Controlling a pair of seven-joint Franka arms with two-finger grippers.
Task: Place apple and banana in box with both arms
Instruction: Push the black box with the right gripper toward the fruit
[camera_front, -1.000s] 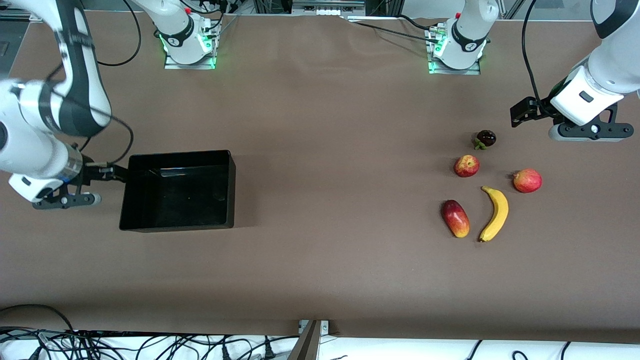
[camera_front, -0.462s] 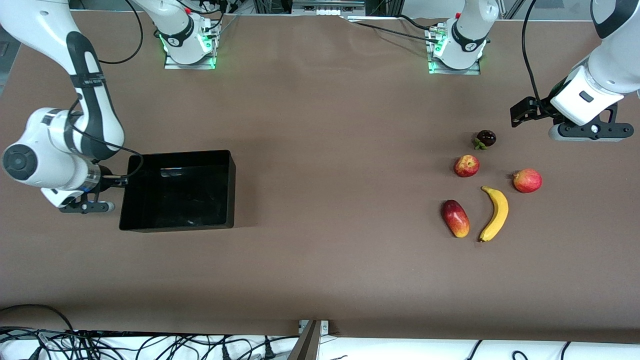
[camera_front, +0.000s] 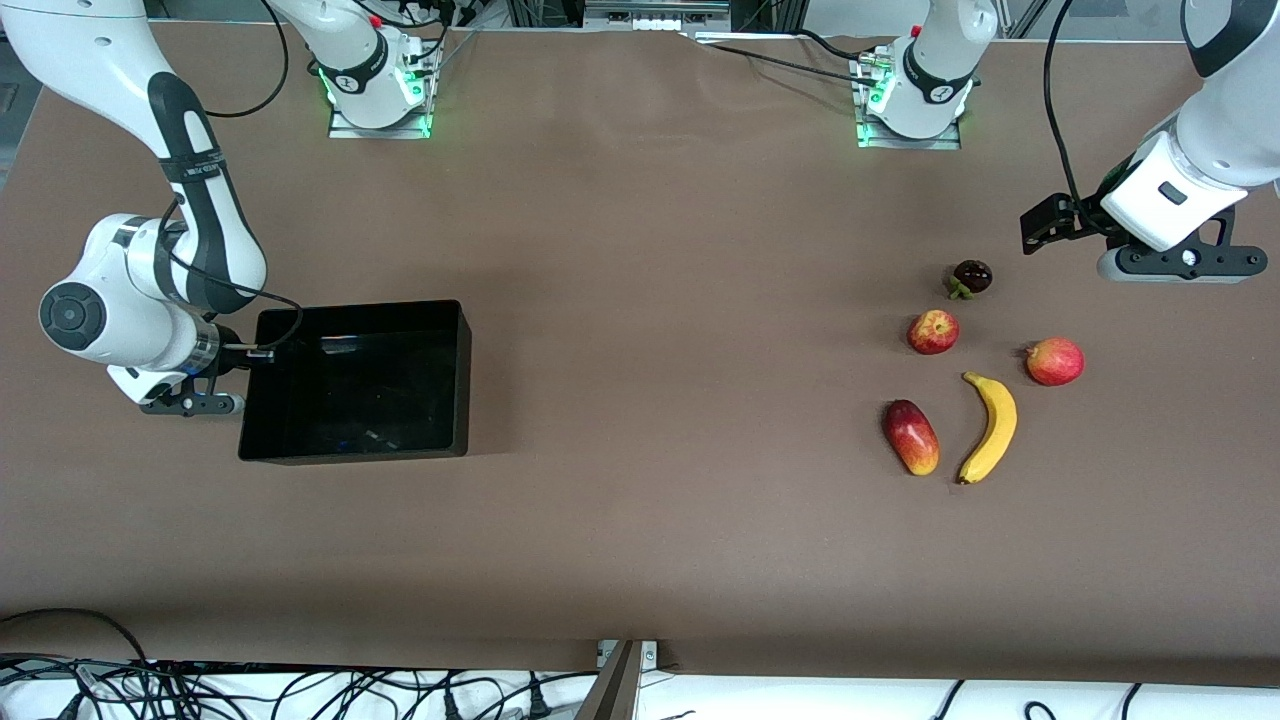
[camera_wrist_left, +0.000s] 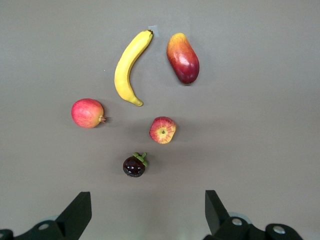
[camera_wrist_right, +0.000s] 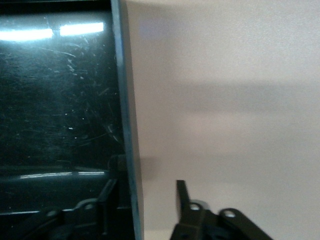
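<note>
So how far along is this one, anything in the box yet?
Nothing is packed: the box holds no fruit. In hand: the right gripper straddles the box's wall at the right arm's end of the table, fingers open on either side. The left gripper hangs open over the table beside the fruit. Left to do: the apple and the banana both lie on the table, untouched.

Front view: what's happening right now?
The right claw is open, its fingers straddling the wall of the empty box at the right arm's end of the table. The left claw hangs open over the table by the fruit. The apple and banana lie untouched on the table.
</note>
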